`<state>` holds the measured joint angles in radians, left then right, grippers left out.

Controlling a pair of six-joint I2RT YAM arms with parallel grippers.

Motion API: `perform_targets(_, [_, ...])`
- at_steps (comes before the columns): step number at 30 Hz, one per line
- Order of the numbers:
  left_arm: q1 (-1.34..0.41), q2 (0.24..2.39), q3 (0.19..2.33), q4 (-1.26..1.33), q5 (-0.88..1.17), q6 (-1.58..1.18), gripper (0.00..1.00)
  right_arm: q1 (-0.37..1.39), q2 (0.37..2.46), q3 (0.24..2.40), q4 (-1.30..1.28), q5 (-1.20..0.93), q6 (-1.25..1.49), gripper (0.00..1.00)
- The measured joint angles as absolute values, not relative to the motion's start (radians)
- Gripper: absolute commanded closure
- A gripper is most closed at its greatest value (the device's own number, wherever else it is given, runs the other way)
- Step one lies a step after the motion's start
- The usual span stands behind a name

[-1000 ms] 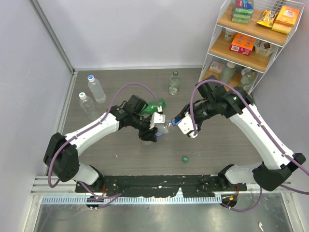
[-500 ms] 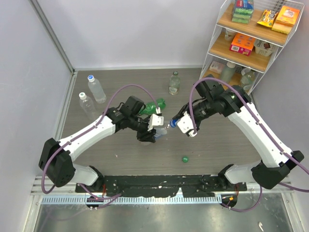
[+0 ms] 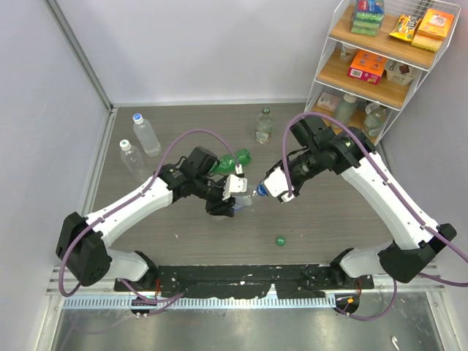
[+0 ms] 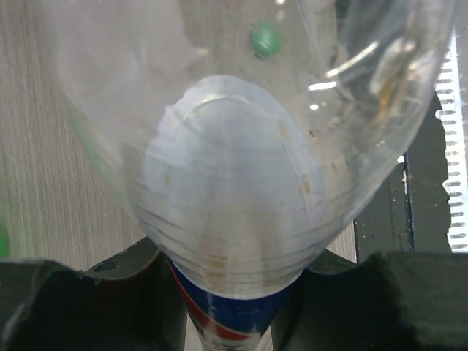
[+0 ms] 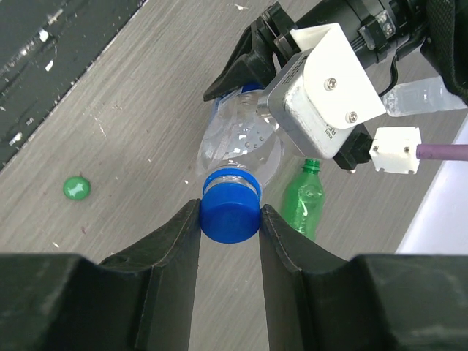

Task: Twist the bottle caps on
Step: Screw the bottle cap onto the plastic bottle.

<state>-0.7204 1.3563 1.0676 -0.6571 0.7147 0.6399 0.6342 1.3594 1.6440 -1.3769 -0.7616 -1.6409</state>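
My left gripper (image 3: pixel 228 199) is shut on the clear bottle with the blue cola label (image 4: pixel 234 146), held above the table with its neck towards the right arm. A blue cap (image 5: pixel 230 219) sits on that bottle's mouth, just above the blue neck ring. My right gripper (image 5: pixel 230 221) is shut on the cap, one finger on each side. The top view shows the two grippers meeting at the cap (image 3: pixel 260 191). A green bottle (image 3: pixel 235 159) lies uncapped behind them. A green cap (image 3: pixel 279 239) lies loose on the table in front.
Two clear capped bottles (image 3: pixel 146 134) (image 3: pixel 131 159) stand at the far left. A clear bottle with a dark cap (image 3: pixel 264 126) stands at the back. A wire shelf with snack boxes (image 3: pixel 380 58) fills the back right corner.
The right gripper has moved a little to the left with the blue cap, keeping it on the bottle's mouth. The left arm has shifted slightly, still holding the bottle.
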Motion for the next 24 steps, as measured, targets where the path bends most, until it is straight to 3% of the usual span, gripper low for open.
perform_targets(9, [-0.722, 1.332, 1.077, -0.655, 0.649, 0.652, 0.98, 0.633, 1.355, 1.633, -1.322, -0.807, -1.435, 0.99])
perform_targets(18, [-0.717, 1.300, 1.079, -0.654, 0.537, 0.622, 0.98, 0.631, 1.195, 1.368, -0.815, -0.723, -0.777, 0.99])
perform_targets(24, [-0.717, 1.263, 1.087, -0.665, 0.514, 0.614, 0.98, 0.638, 1.171, 1.337, -0.690, -0.699, -0.598, 0.99])
